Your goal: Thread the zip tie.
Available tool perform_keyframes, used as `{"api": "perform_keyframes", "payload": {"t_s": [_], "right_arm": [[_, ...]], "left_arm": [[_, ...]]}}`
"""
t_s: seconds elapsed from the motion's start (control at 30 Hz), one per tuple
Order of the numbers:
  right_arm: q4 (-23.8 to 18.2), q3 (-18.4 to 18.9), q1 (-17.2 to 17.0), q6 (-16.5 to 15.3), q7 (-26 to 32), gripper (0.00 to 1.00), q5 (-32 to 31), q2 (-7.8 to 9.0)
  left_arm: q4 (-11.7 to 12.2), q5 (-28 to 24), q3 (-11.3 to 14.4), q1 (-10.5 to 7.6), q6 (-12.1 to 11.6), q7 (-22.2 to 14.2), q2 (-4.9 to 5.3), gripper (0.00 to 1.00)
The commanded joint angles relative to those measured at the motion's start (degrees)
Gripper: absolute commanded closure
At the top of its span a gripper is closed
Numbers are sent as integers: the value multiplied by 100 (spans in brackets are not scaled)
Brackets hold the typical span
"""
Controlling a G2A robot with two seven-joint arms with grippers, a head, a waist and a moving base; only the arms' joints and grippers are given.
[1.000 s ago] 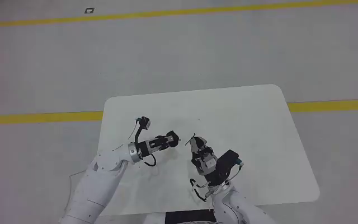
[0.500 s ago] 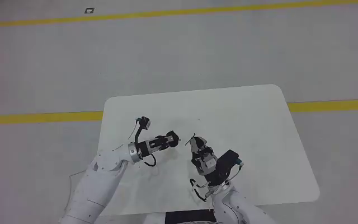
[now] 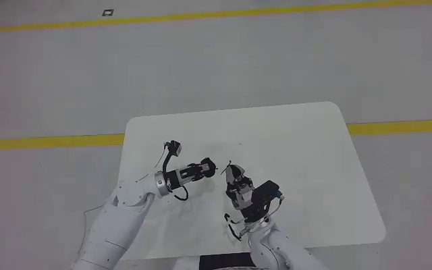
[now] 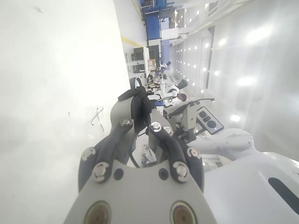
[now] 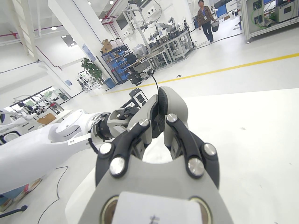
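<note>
The right jaws are pinched tight on a thin black zip tie (image 5: 156, 86), whose free end sticks out past their tips above the white table (image 3: 304, 135). The left jaws are closed narrow, near the right jaws with tips pointing toward them; whether they grip anything I cannot tell.

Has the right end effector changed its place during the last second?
Yes. The right end effector, gripping the zip tie, shifted slightly toward the left end effector, away from the right edge of the table.
</note>
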Motion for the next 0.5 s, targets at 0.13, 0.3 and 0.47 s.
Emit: {"api": "perform_keyframes", "payload": {"t_s": [0.13, 0.3, 0.47], "right_arm": [[126, -87, 71, 149, -99, 100, 80, -84], [152, -95, 92, 170, -124, 100, 34, -98], [154, -83, 107, 170, -53, 100, 41, -103]], "left_arm": [[0, 0, 0, 0, 0, 0, 0, 100], [0, 0, 0, 0, 0, 0, 0, 100], [0, 0, 0, 0, 0, 0, 0, 100]]}}
